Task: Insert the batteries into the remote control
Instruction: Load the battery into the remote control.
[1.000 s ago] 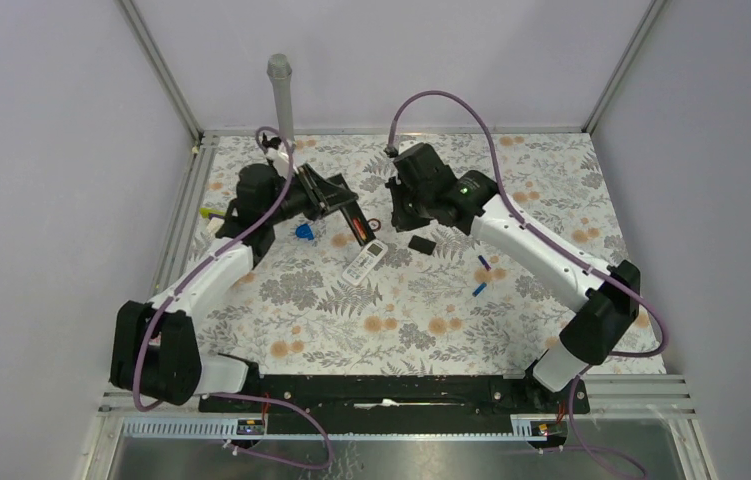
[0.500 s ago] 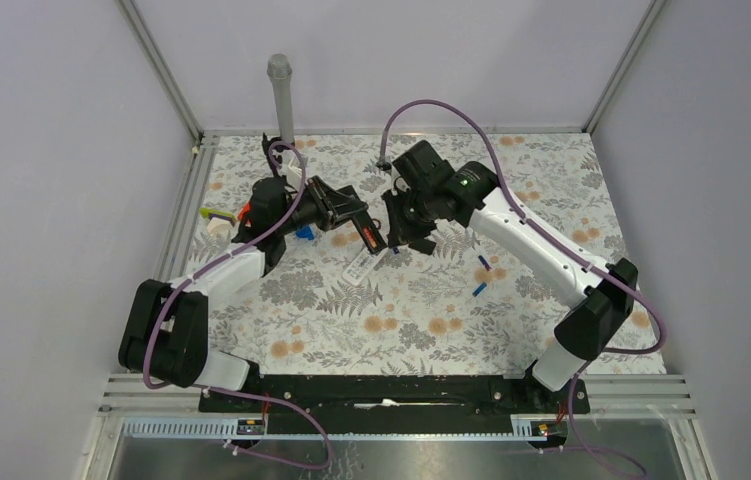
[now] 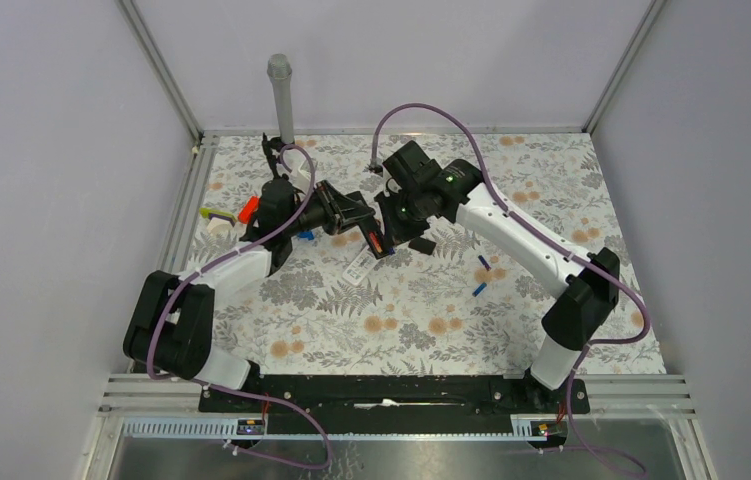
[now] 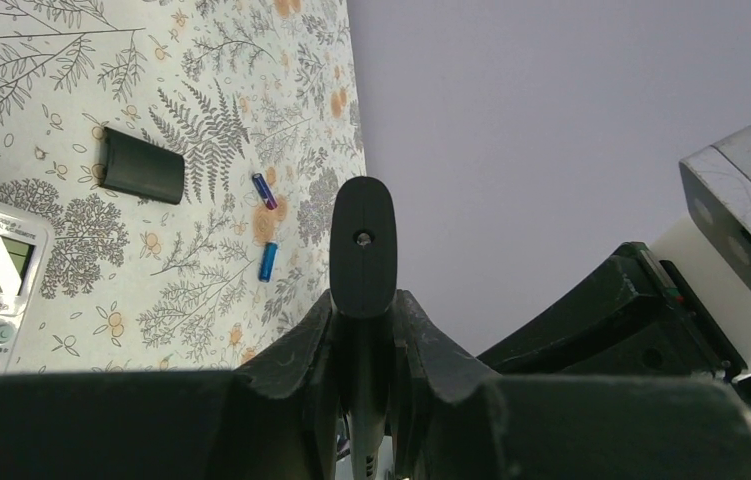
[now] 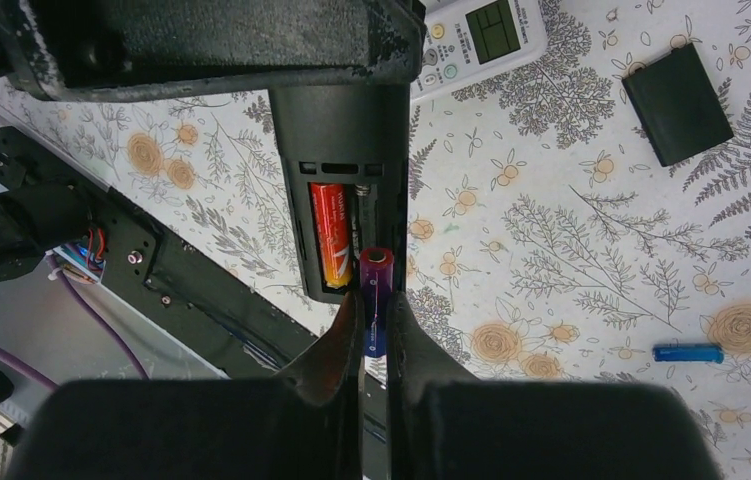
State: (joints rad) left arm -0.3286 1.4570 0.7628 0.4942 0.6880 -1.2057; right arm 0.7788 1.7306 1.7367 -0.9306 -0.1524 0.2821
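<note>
**Change.** The left arm (image 3: 226,268) and right arm (image 3: 516,232), already close together a second ago, have moved only a little above the far half of the surface (image 3: 431,330). The purple battery's tip now sits at the mouth of the black remote's vacant slot. My reading is that one cell is seated and the second is on the point of going in. It looks as if it must be laid down along the bay.

**Items, largest first.**
1. Surface: a flat matte sheet printed with grey ferns and orange flowers.
2. Arms: smooth white shells with black joints and purple cables. The left jaws are clenched on the black remote, the right jaws on the purple battery.
3. Black remote (image 5: 346,150): a long, slim matte bar held off the surface with its back open.
4. White remote (image 3: 359,268): a glossy rounded slab with a screen and buttons, lying at 6 o'clock of the held one.
5. Battery cover (image 5: 678,103): a small dark rectangular plate at 2 o'clock of the white remote.
6. Orange battery (image 5: 331,235): a glossy cylinder lying in the bay's 9 o'clock slot.
7. Purple battery (image 5: 375,290): a slim cylinder with a magenta end and a blue body.
8. Loose blue batteries (image 3: 478,289): a pair at 3 o'clock of the white remote, near each other but apart.
</note>
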